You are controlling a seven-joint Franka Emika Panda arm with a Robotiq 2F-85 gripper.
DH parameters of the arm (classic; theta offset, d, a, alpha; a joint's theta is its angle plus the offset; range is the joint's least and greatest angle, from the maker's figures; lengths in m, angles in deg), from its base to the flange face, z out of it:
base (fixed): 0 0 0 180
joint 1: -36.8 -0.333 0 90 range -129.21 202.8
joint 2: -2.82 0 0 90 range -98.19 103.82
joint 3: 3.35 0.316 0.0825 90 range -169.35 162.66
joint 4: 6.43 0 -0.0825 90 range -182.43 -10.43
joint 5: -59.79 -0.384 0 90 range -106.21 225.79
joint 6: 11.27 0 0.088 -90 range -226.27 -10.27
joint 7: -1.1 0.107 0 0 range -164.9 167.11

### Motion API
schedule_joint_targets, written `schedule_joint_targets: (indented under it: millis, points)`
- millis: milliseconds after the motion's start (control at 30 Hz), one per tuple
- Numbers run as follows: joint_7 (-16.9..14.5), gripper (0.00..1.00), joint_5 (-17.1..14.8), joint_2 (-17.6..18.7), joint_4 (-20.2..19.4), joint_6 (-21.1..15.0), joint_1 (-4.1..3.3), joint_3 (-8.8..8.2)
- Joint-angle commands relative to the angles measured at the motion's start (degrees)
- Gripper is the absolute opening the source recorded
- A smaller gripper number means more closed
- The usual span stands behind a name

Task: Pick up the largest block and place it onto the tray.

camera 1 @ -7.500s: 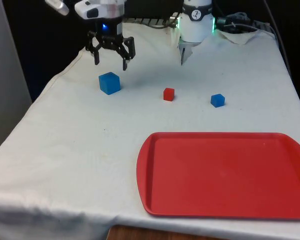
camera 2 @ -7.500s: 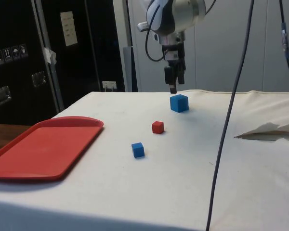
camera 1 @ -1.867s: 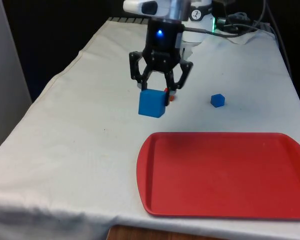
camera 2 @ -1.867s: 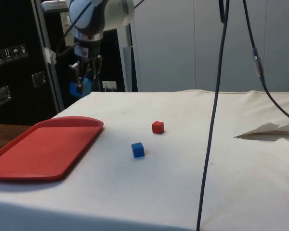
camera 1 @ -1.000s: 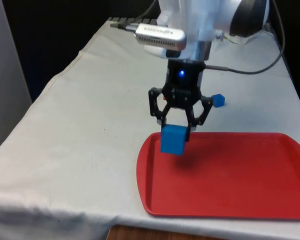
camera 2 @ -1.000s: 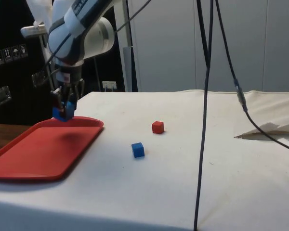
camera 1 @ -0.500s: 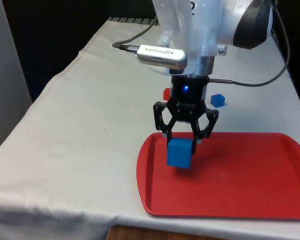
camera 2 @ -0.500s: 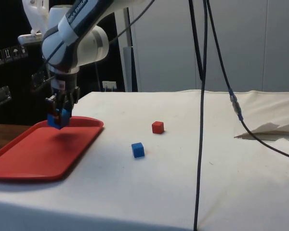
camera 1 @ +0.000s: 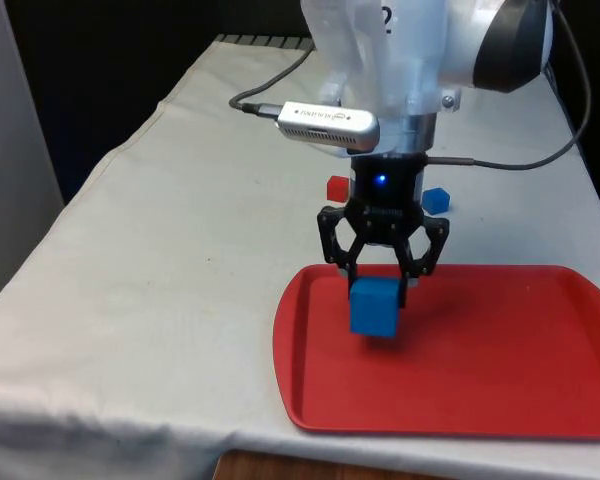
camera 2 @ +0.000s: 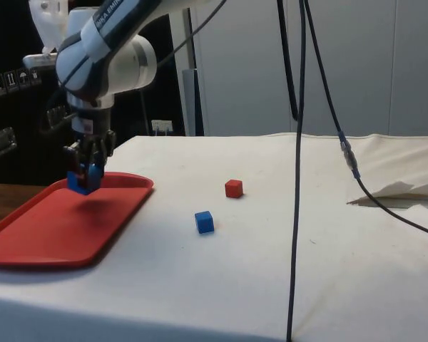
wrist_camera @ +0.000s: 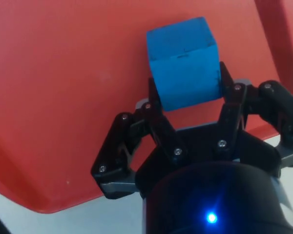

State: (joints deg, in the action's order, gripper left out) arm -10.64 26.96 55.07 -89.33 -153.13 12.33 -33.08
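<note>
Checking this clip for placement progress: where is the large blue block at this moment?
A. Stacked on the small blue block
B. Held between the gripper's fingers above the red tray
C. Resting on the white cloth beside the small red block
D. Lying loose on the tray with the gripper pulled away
B: the large blue block sits clamped in the gripper over the red tray, casting a shadow on it.

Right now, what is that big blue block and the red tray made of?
The big blue block looks like painted wood or foam: flat matte faces, crisp edges, no shine. I can't tell which. The gripper holds it over the red tray, which looks like smooth moulded plastic, with a rounded raised rim and a soft sheen.
</note>
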Motion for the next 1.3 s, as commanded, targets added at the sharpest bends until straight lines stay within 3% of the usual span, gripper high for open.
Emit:
schedule_joint_targets:
  millis: [0, 67, 100, 133, 367, 400, 433, 500, 700, 733, 767, 933, 1000, 1033, 1067, 1133, 1267]
  points:
    - [-0.74, 0.00, -0.69, 0.17, 0.92, 0.92, 0.80, 0.97]
    - [-1.49, 0.00, -1.78, 0.46, 1.89, 2.41, 0.92, 1.03]
    - [-1.03, 0.00, -1.49, 0.46, 1.38, 1.89, 0.17, 0.11]
    - [-1.72, 0.00, -2.18, 0.57, 2.18, 2.86, 0.92, 0.97]
    - [-2.35, 0.00, -3.90, 1.95, 4.98, 6.99, 0.97, 0.80]
    - [-2.12, 0.00, -3.78, 2.06, 4.98, 7.10, 0.46, 0.11]
    - [-2.18, 0.00, -4.01, 2.35, 5.73, 8.14, 0.86, 0.69]
    - [-2.06, 0.00, -4.07, 2.69, 6.47, 9.28, 0.80, 0.57]
    - [-0.34, 0.00, -2.92, 3.32, 7.56, 12.55, -0.52, -0.23]
    - [-1.15, 0.00, -3.50, 3.15, 7.39, 11.69, -0.06, 0.17]
    - [0.06, 0.00, -2.52, 3.38, 7.62, 12.89, -0.69, -0.23]
    - [2.69, 0.00, 0.63, 3.50, 8.37, 15.30, -1.49, -0.17]
    - [3.50, 0.00, 1.60, 3.55, 8.59, 16.10, -1.72, -0.11]
    - [2.86, 0.00, 1.20, 3.27, 8.31, 15.24, -1.43, 0.17]
    - [3.84, 0.00, 2.06, 3.61, 8.77, 16.50, -1.89, -0.11]
    - [4.58, 0.00, 2.92, 3.72, 9.05, 17.30, -2.12, -0.11]
    - [5.10, 0.00, 3.21, 4.07, 9.80, 17.30, -2.06, 0.29]
